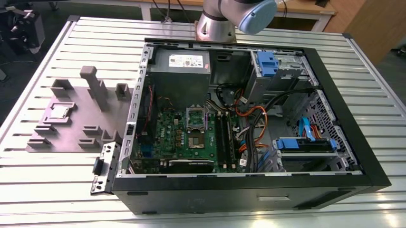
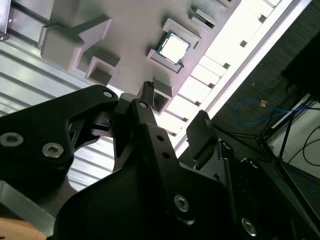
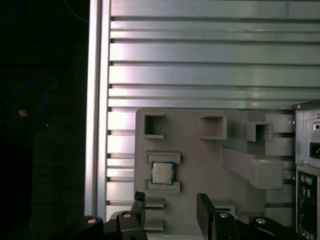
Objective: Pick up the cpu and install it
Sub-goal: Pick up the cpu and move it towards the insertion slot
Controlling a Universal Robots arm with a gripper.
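Observation:
The cpu (image 1: pixel 60 111), a small square chip with a silver lid, lies flat in a raised holder on the grey-purple fixture plate (image 1: pixel 71 138), at the exterior view's left of the computer case. In both wrist views my gripper (image 3: pixel 171 202) (image 2: pixel 175 107) is open with nothing between its black fingertips (image 3: pixel 139 201). It hangs well above the plate, apart from the cpu (image 3: pixel 161 173) (image 2: pixel 174 48), which shows just beyond the gap between the fingers. On the green motherboard the socket (image 1: pixel 195 138) sits with its metal bracket (image 1: pixel 197 115) lifted.
The open black computer case (image 1: pixel 254 190) lies on a ribbed aluminium table (image 1: pixel 51 190), with cables, blue drive bays (image 1: pixel 304 145) and a power supply (image 1: pixel 180 66) inside. Tall blocks (image 1: pixel 95 85) rise from the fixture plate (image 3: pixel 200 160). The arm's base (image 1: pixel 216 26) stands behind the case.

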